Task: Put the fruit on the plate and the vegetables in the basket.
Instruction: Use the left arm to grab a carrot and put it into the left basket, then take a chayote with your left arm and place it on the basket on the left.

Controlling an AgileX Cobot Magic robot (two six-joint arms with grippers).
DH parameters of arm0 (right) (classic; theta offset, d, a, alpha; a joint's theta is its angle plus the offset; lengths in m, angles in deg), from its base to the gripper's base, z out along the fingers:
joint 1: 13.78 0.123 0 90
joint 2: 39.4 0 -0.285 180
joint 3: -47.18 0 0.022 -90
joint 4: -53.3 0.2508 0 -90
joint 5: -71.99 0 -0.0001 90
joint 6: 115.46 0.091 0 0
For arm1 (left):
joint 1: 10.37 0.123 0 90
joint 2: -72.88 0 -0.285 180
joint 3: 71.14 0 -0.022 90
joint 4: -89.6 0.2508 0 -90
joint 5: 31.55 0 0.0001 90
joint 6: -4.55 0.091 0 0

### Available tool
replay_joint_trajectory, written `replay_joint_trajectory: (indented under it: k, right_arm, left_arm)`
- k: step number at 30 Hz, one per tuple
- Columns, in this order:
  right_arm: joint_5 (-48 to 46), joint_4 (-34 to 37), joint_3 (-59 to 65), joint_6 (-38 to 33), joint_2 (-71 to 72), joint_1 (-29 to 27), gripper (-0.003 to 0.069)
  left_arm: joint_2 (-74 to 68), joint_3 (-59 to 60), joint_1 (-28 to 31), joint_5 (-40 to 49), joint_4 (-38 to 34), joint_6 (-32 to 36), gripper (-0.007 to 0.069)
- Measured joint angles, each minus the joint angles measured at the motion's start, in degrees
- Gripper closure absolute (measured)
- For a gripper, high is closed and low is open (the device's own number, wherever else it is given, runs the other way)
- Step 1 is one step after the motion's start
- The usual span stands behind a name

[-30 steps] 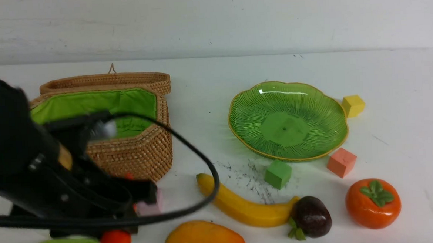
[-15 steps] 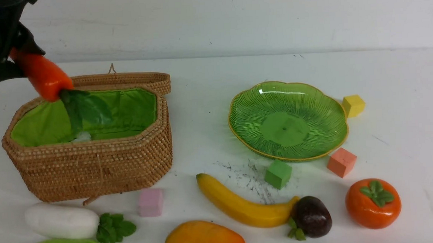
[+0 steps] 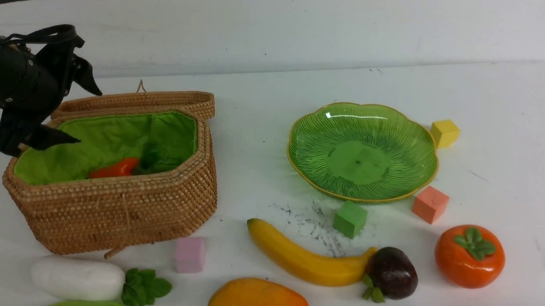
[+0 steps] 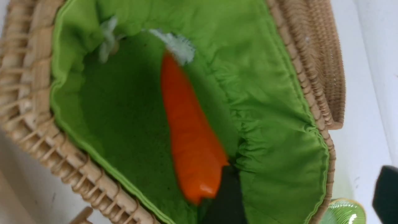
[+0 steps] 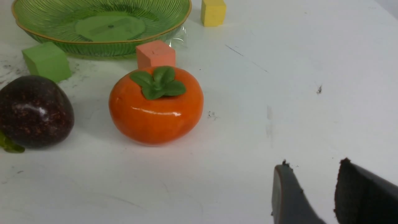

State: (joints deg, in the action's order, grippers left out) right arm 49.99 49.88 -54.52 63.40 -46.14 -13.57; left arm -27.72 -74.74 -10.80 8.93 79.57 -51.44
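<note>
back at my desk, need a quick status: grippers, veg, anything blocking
Left gripper open over basket, empty. Right gripper open, empty, over table. Carrot in basket; radish on table; plate bare. Nothing blocking radish.

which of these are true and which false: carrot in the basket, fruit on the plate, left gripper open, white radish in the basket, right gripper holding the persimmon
1. The carrot lies inside the basket. True.
2. There is fruit on the plate. False: the plate is empty; the banana and the other fruit lie on the table.
3. The left gripper is open and empty. True.
4. The white radish is in the basket. False: it lies on the table in front of it.
5. The right gripper holds the persimmon. False: the two are apart.
</note>
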Motion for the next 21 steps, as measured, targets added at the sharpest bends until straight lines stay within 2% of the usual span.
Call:
replay_joint_trajectory:
  k: [3,5,6,9,12,15,18,21]
  right_arm:
    - [0.0,0.0,0.0,0.0,0.0,0.0,0.0418]
    - [0.0,0.0,0.0,0.0,0.0,0.0,0.0418]
    - [0.0,0.0,0.0,0.0,0.0,0.0,0.0418]
    - [0.0,-0.1,0.0,0.0,0.0,0.0,0.0418]
    - [0.0,-0.1,0.0,0.0,0.0,0.0,0.0418]
    - [0.0,-0.1,0.0,0.0,0.0,0.0,0.0418]
    - [0.0,-0.1,0.0,0.0,0.0,0.0,0.0418]
    - [0.0,-0.1,0.0,0.0,0.0,0.0,0.0418]
  left_arm:
    - [0.2,-2.0,0.0,3.1,0.0,6.9,-0.0020]
    - [0.9,-3.5,0.0,7.0,0.0,14.3,-0.0015]
    - [1.0,-3.6,0.0,8.0,-0.1,15.2,-0.0015]
    - [3.4,-4.4,0.0,18.1,-1.2,30.8,0.0029]
    - [5.9,-3.0,-1.1,27.2,-1.8,41.0,0.0070]
    - [8.5,1.0,-2.8,29.2,-2.0,44.5,0.0086]
    - [12.8,10.4,-6.3,29.8,-2.1,47.9,0.0093]
    - [15.2,17.7,-9.1,29.9,-1.0,56.0,0.0093]
